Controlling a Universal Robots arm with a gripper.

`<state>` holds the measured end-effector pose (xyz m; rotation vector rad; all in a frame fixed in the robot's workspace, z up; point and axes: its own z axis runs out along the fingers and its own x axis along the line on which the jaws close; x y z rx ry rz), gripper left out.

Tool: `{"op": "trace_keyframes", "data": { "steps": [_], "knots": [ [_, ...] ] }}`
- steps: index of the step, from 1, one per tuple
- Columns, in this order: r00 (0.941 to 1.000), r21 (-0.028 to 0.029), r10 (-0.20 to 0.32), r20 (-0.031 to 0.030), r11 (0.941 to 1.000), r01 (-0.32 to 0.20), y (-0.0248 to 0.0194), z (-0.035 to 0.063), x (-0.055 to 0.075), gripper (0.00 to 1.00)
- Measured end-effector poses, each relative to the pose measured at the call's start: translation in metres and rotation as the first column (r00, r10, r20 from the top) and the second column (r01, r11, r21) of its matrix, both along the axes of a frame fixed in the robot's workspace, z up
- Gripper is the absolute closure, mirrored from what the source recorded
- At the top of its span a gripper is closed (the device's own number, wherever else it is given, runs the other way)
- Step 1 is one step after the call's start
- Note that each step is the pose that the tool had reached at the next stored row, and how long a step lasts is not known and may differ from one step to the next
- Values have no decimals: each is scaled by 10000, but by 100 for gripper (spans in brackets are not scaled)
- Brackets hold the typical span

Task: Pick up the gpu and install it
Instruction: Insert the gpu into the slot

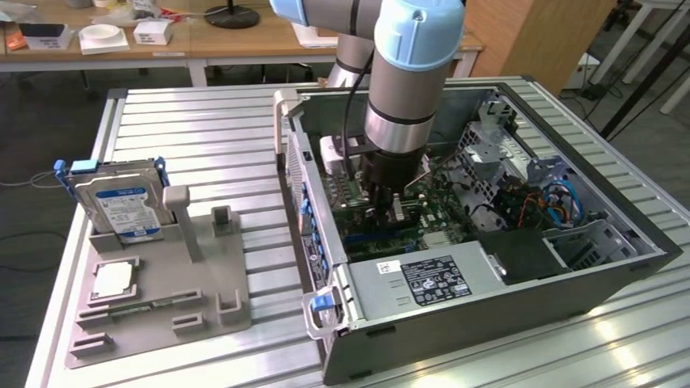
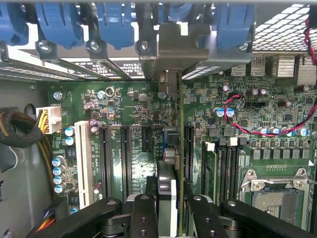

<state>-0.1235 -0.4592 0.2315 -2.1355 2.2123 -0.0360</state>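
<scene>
The black pincer [image 2: 172,210] is pinched on the thin, dark grey-green gpu card with a metal edge [image 2: 167,186]. The card is held upright and edge-on among the black slots of the green motherboard [image 2: 124,104], inside the open dark metal computer case [image 1: 539,311]. The case is set on the ribbed metal tabletop [image 1: 194,145]. Whether the card is seated in a slot cannot be told.

No print legible. Blue-white label [image 1: 121,206] on hard drive [image 1: 108,212], sticker [image 1: 429,279] on power supply [image 1: 405,293], motherboard [image 2: 143,101] silkscreen (tiny white marks): all unreadable.
</scene>
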Motion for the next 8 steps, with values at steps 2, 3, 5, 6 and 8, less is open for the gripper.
{"op": "trace_keyframes", "data": {
  "steps": [2,3,5,6,8],
  "knots": [
    [10000,-1,0,0,10000,0,0,-1,0,72],
    [10000,0,0,0,10000,0,0,-4,0,72],
    [10000,1,1,0,10000,-1,0,-8,0,72],
    [10000,0,1,0,10000,-1,0,-14,0,72],
    [10000,1,0,1,10000,0,0,-17,0,72]
  ]
}}
